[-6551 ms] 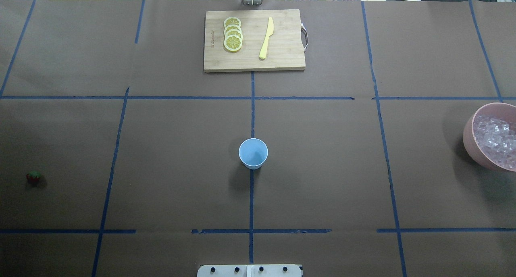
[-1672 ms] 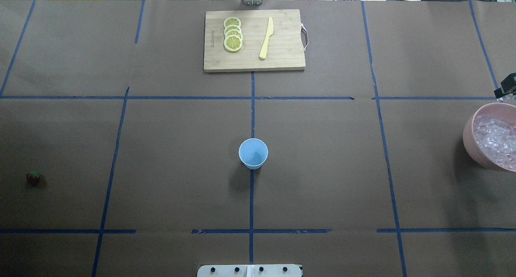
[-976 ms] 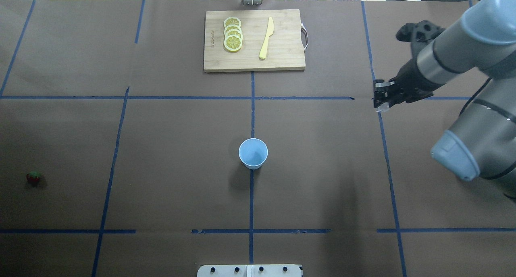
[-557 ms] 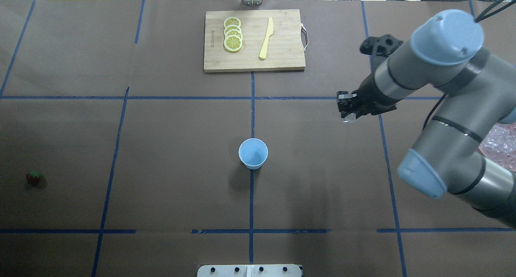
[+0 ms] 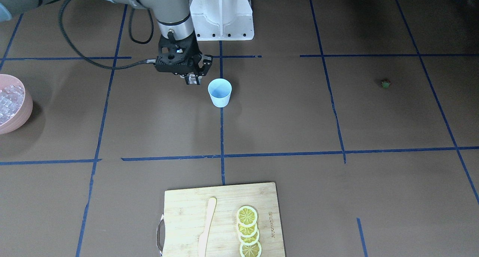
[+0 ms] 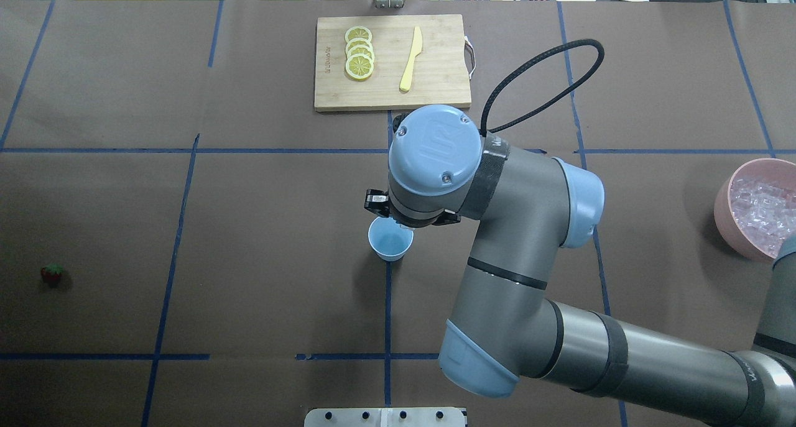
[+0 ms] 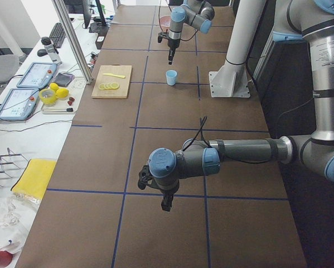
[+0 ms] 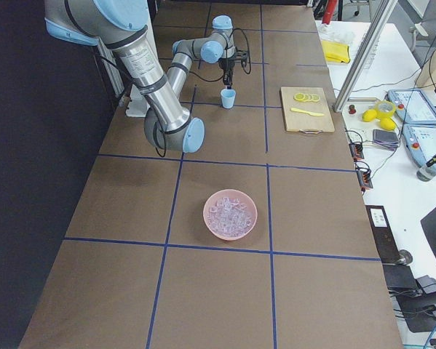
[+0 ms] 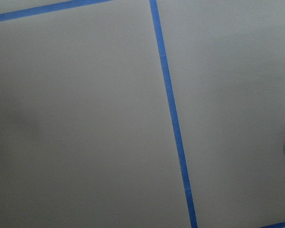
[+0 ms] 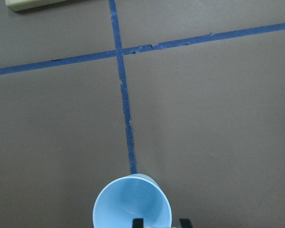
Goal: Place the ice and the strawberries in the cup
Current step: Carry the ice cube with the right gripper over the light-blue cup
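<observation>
The light-blue cup stands upright and empty on the bench, just below the right hand. One small clear ice cube is pinched in that hand. More ice fills a pink bowl, well apart from the hand. The tiny red strawberry lies far off on the other side.

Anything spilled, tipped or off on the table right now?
Nothing stands out. The cup is upright and empty, the ice sits in the pink bowl with none seen spilled, and the right hand holds one cube by the cup.
</observation>
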Robot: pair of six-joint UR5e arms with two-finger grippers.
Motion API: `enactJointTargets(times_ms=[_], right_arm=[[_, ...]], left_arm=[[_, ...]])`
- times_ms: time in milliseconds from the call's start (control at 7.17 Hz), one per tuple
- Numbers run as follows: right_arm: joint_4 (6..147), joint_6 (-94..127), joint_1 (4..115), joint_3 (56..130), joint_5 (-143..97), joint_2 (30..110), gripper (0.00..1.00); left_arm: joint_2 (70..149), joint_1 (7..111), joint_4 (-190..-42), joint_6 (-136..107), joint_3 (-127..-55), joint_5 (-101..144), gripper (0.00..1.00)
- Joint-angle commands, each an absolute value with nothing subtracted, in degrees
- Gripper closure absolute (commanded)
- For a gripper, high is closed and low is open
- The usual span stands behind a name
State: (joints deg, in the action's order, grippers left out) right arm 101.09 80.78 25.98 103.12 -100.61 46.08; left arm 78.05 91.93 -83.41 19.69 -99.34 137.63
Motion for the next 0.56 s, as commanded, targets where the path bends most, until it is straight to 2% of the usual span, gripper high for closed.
enactJointTargets(times_ms=[0, 418], right_arm=[[97.6, 81.7, 25.0, 98.8, -99.4, 45.3, 0.99], [97.2, 81.7, 25.0, 98.1, -98.5, 44.6, 0.96]], left_arm=[[78.0, 91.9, -83.1, 19.7, -99.3, 137.5, 0.0], [77.6, 91.9, -83.2, 19.7, -99.3, 137.6, 0.0]])
